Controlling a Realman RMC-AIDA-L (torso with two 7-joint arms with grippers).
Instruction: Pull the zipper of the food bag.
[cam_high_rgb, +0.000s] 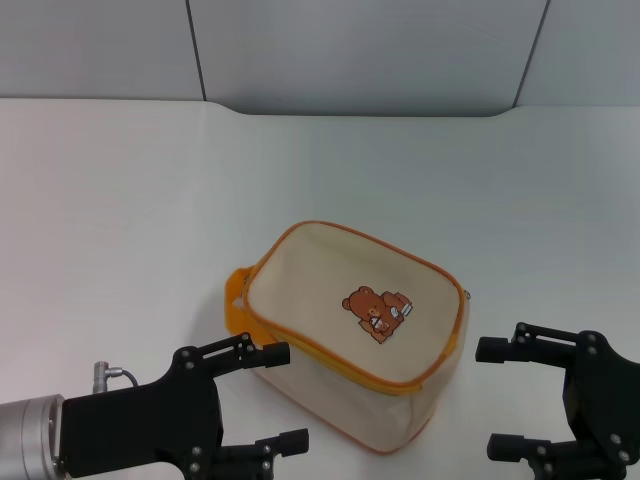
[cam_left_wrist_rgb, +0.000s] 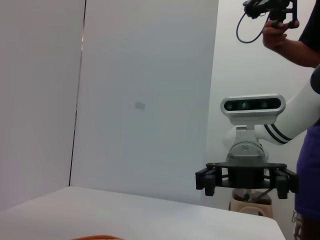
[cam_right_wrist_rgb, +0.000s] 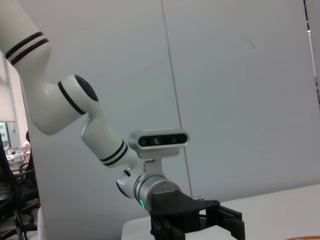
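Observation:
The food bag (cam_high_rgb: 340, 345) is a boxy cream pouch with orange piping and lies on the white table (cam_high_rgb: 140, 200), its brown bear picture (cam_high_rgb: 376, 309) facing up. The orange-yellow zipper (cam_high_rgb: 330, 361) runs around the edge of that face. A small silver pull tab (cam_high_rgb: 468, 295) sits at the bag's right corner. The orange handle (cam_high_rgb: 236, 303) sticks out on the bag's left. My left gripper (cam_high_rgb: 281, 398) is open just left of the bag's near corner. My right gripper (cam_high_rgb: 492, 397) is open just right of the bag. Neither one touches the bag.
Grey wall panels (cam_high_rgb: 360, 50) stand behind the table's far edge. The left wrist view shows my right gripper (cam_left_wrist_rgb: 245, 181) across the table and a person (cam_left_wrist_rgb: 305, 45) holding a controller. The right wrist view shows my left gripper (cam_right_wrist_rgb: 200, 227).

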